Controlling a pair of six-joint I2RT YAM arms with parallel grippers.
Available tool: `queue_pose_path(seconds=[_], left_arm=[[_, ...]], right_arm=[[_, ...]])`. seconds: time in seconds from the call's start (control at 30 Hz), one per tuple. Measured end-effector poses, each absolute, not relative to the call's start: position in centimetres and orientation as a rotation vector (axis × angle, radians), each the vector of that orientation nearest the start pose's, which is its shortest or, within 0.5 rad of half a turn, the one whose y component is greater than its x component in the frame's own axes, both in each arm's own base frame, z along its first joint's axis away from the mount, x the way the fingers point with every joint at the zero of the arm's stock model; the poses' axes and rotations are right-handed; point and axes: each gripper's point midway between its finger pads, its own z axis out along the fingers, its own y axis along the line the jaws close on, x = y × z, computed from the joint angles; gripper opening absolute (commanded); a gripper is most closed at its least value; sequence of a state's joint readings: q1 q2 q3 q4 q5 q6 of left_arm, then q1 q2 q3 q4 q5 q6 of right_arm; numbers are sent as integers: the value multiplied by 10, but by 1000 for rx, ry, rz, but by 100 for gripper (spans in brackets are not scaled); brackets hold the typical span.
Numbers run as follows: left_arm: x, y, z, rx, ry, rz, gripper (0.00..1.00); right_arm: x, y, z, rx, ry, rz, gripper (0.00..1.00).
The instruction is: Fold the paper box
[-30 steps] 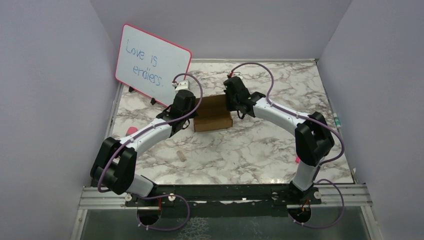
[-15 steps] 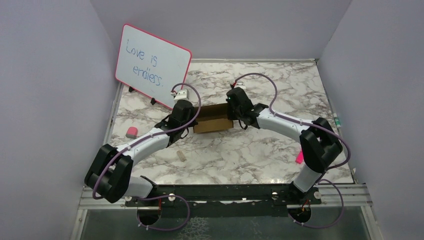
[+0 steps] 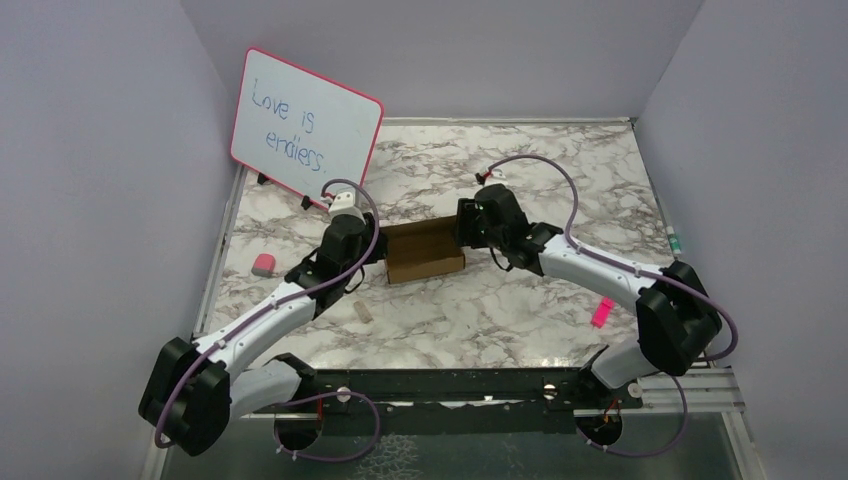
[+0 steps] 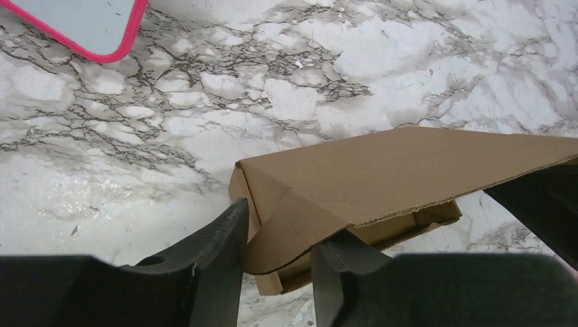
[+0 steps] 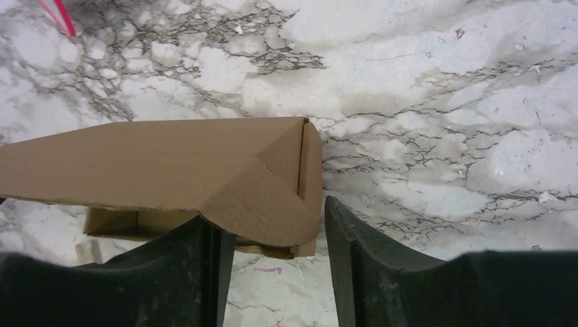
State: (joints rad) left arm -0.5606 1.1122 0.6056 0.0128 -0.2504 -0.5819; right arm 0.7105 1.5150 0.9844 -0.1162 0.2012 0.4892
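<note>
And there's the release! A second ago both tools sat pressed together at the ends of the paper box (image 3: pixel 425 252); now both have sprung apart. The left tool (image 4: pixel 276 225) stands spread, with the box's rounded end flap lying in the gap between its fingers (image 4: pixel 225 235). It's the same on the other side: the right tool (image 5: pixel 272 218) is spread, with its rounded flap lying between the two pads. Neither is pinching anything.

Both arms have moved toward the front and swung their elbows out wide since the earlier frame. The box has shifted a little toward the front and sits mid-tabletop (image 3: pixel 560 190) between the two wrists. Its lid panel tilts up, and the wrist views show an open gap along its long edge.

As for room, there's bare marble behind the box up to the back wall, and more in front down to the rail. The whiteboard (image 3: pixel 305 125) leans at the back left, near the left wrist but apart from it. A pink eraser (image 3: pixel 263 265) lies beside the left forearm, a small beige scrap (image 3: pixel 364 311) sits in front of the box, and a pink tag (image 3: pixel 600 312) lies by the right arm.
</note>
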Motion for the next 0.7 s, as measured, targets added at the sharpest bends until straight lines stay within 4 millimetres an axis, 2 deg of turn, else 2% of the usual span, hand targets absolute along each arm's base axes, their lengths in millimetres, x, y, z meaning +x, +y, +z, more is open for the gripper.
queue_pose_path(seconds=[0.23,0.4,0.53,0.63,0.7], left_arm=[[288,-157,156,-181,2023,-488,57],[275,-149,181,-186,1964,-520,62],[270,-144,208,-191,1917,-536,62],[273,-140,230,-195,1870,-524,59],[277,-139,239,-193,1854,-507,56]], right_arm=[[317,260,151,-169,2164,517,69],[311,257,188,-206,2067,567,71],[310,255,212,-220,2004,579,71],[316,256,228,-227,1968,569,69],[322,257,237,-226,1947,556,68]])
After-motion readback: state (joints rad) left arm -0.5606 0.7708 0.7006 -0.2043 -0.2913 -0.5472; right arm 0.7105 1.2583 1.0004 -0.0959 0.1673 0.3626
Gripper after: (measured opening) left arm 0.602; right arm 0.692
